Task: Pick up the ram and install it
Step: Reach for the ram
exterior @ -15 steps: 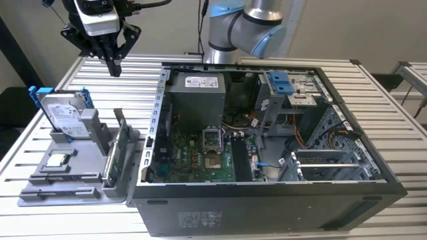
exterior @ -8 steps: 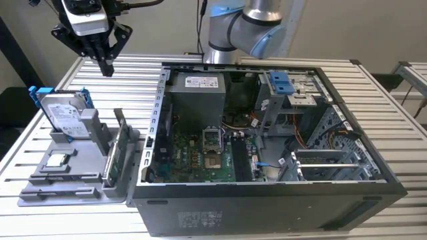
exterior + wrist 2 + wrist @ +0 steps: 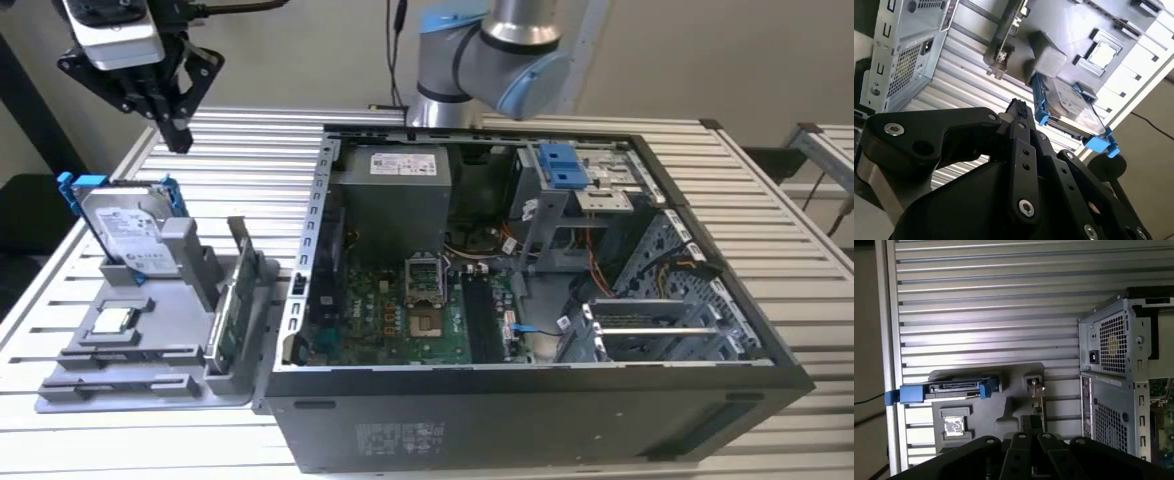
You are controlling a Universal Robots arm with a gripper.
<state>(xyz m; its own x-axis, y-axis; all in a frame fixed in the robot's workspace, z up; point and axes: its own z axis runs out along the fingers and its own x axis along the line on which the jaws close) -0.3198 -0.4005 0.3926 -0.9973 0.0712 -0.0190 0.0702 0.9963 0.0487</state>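
My gripper [image 3: 176, 140] hangs high over the slatted table at the exterior view's left, fingers pointing down, shut and holding nothing. It is above and behind a grey parts holder [image 3: 147, 335]. In both wrist views the black fingers [image 3: 1018, 111] [image 3: 1029, 440] sit pressed together, looking down at that holder [image 3: 1014, 405]. I cannot pick out the ram; it is hidden or out of view. The open computer case [image 3: 534, 410] lies to the exterior view's right, its motherboard [image 3: 394, 325] and dark memory slots [image 3: 478, 320] exposed.
On the holder stand a silver hard drive in a blue frame [image 3: 134, 225] [image 3: 949, 390] [image 3: 1069, 105], a small square chip [image 3: 114, 320] [image 3: 952, 426] and an upright green card [image 3: 234, 310]. The robot's base [image 3: 454, 80] rises behind the case. Bare slatted table [image 3: 247, 170] lies under the gripper.
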